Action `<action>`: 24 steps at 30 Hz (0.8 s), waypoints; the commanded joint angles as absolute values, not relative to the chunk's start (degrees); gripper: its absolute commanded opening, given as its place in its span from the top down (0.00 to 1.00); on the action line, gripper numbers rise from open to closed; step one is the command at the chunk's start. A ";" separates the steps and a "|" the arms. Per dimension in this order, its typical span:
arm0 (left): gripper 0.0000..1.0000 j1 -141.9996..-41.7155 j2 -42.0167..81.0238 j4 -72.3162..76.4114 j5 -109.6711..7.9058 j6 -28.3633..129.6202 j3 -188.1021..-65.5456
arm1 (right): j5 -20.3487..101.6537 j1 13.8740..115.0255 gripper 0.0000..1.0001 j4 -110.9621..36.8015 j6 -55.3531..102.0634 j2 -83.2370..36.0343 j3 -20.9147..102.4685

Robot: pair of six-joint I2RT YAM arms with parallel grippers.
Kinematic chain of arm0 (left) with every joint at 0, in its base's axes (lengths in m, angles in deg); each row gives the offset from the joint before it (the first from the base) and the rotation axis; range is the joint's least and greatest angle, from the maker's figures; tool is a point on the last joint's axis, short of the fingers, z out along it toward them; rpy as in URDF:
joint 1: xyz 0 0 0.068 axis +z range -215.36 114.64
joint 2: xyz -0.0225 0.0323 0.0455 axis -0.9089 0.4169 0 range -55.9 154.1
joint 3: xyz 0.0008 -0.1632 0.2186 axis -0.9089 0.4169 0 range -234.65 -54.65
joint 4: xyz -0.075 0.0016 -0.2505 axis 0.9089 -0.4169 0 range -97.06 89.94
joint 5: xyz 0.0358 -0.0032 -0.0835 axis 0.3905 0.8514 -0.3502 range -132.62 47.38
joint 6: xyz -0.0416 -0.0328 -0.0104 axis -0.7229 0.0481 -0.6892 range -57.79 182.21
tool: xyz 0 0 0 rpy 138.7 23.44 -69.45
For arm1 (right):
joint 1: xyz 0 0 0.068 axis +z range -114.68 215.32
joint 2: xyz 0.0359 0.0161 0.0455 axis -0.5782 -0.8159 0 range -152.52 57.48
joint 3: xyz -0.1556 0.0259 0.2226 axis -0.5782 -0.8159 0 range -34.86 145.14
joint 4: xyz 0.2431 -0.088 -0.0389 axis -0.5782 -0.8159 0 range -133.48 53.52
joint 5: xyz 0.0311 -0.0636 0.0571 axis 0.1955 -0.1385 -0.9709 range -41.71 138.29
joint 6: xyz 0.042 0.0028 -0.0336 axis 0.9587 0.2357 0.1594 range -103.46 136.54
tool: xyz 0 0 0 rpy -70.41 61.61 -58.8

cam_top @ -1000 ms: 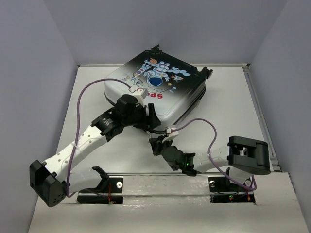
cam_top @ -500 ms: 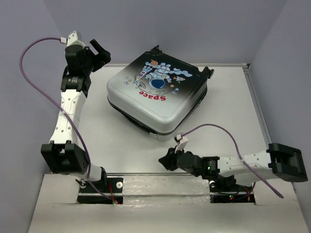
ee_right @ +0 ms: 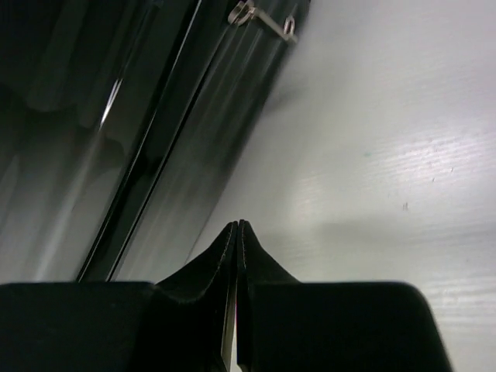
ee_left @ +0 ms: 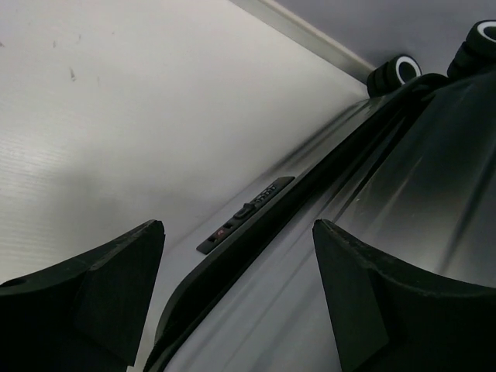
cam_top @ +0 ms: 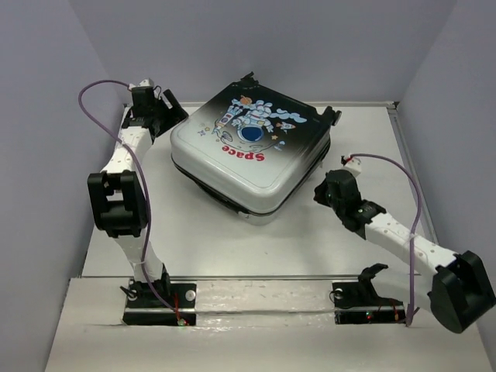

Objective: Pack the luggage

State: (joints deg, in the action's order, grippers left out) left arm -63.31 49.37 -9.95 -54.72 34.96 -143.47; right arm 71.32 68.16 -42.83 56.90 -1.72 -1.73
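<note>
The luggage [cam_top: 248,151] lies flat and closed at the back middle of the table, astronaut print and red "Space" facing up. My left gripper [cam_top: 170,110] is at its back left corner, open, with nothing between the fingers. In the left wrist view the left gripper [ee_left: 238,226] straddles the luggage [ee_left: 403,194] side seam, close to a small lock panel [ee_left: 244,213]; two wheels [ee_left: 395,71] show beyond. My right gripper [cam_top: 319,191] sits shut and empty just off the front right side. The right wrist view has the right gripper [ee_right: 236,226] beside the shell [ee_right: 155,116], a zipper pull [ee_right: 263,17] ahead.
White table [cam_top: 364,155] with a raised rim [cam_top: 411,170] along the right and back. Purple-grey walls enclose the cell on three sides. Both arm bases stand on the near rail [cam_top: 263,298]. Purple cables loop from each wrist.
The left arm swung from the suitcase's front edge out to the far left, then in to its back left corner. The right arm moved from front centre to the right side.
</note>
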 commanded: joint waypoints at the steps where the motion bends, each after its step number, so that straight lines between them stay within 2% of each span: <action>1: 0.12 -68.78 49.65 -6.74 -56.60 35.75 -143.60 | 61.84 62.48 0.93 -37.72 51.00 -9.74 4.42; 7: 0.12 -71.86 47.03 -1.91 -58.00 33.30 -132.20 | 52.53 60.72 0.93 -28.06 47.13 -22.39 12.59; 10: 0.12 -73.97 40.09 2.31 -56.95 31.37 -122.36 | 47.08 60.72 0.93 -23.83 46.25 -26.62 16.90; 17: 0.12 -76.87 21.04 12.94 -55.90 25.47 -99.50 | 33.83 59.67 0.93 -24.71 42.38 -34.44 28.59; 20: 0.12 -79.77 13.29 13.48 -54.32 24.59 -92.29 | 28.35 59.05 0.89 -28.56 41.07 -37.77 35.52; 23: 0.12 -82.14 5.03 13.48 -52.91 22.84 -87.62 | 26.41 58.53 0.79 -36.29 38.61 -41.04 42.64; 24: 0.12 -82.67 3.35 13.13 -52.03 22.31 -86.66 | 27.10 58.53 0.72 -39.27 37.99 -42.35 46.49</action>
